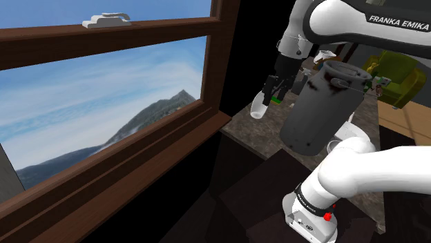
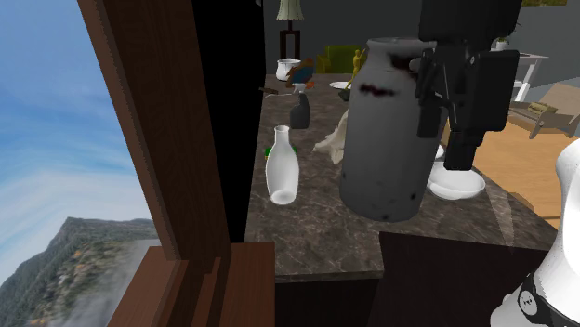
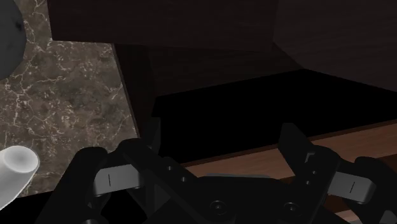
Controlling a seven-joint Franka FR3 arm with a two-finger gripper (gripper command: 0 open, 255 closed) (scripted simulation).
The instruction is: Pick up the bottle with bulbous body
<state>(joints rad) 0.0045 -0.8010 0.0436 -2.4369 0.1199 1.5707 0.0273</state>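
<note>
The bulbous bottle is white with a narrow neck and stands upright on the dark marble counter near the window side. It also appears in the shoulder view, and in the wrist view it pokes in beside my left finger. My black gripper hangs above the counter, close to the bottle and off to one side of it. Its fingers stand well apart with nothing between them, so the gripper is open. The black hand is also seen in front of a big can.
A large grey milk can stands on the counter right beside the bottle. Further back are a dark small bottle, a white jug and a white bowl. A brown window frame borders the counter; the counter's near edge drops into darkness.
</note>
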